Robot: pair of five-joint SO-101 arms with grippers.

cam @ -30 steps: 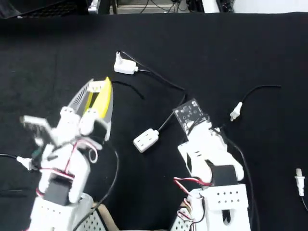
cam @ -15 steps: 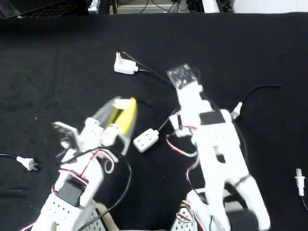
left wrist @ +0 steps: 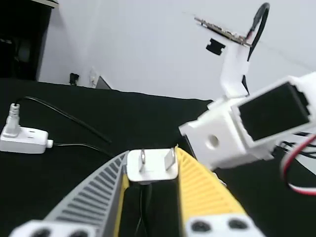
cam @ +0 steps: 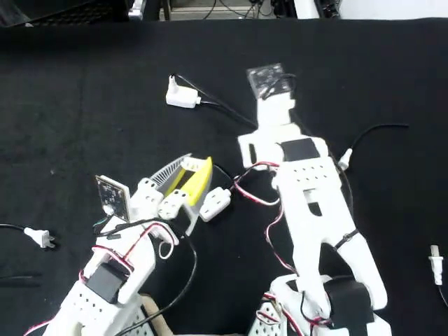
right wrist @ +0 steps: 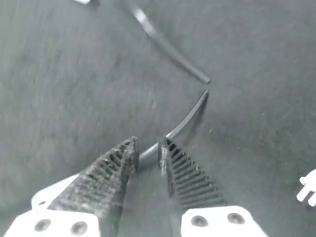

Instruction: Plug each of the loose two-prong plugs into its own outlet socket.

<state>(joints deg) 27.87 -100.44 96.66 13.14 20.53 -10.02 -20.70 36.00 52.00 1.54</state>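
Left wrist view: left gripper (left wrist: 151, 157) clamps a plug (left wrist: 150, 170), prongs up!
And the right?
Right gripper (right wrist: 147, 145) is barely parted over a cable (right wrist: 190, 116), gripping nothing.
Score?
Far socket (cam: 183, 99) seems filled, so 1 done. Near socket (cam: 215, 201), beside the held plug, looks empty. 3 loose plugs (cam: 38, 238) lie on the table (cam: 84, 105).
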